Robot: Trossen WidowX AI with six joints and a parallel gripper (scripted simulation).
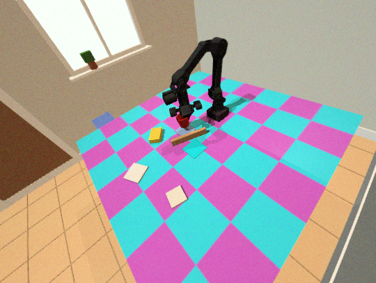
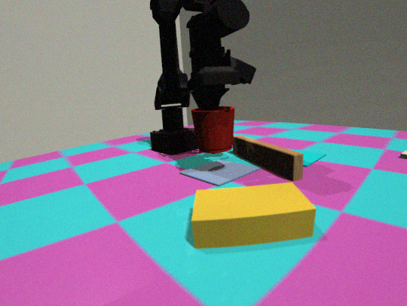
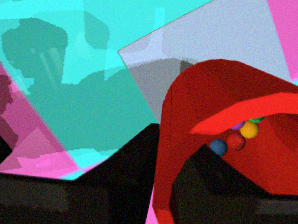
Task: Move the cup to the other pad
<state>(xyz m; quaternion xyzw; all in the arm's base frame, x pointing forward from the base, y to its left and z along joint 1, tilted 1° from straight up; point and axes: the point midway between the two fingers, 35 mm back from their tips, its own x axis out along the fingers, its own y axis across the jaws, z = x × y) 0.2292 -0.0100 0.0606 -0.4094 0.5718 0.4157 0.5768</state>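
Arm: black six-joint arm rises from its base, bends at the top, and reaches down toward the pale blue-grey square pad.
Gripper: black parallel-jaw gripper points straight down, clenched on the rim of the red tapered cup; one finger sits inside the cup, the other outside.
Cup: upright, lifted off the pale pad, hanging above its far edge, its shadow on the pad.
Marbles: small coloured marbles lie inside the cup.
Other pad: cyan square pad lies beyond the brown wooden bar from the pale pad.
Yellow rectangular block: near the pale pad, apart from it.
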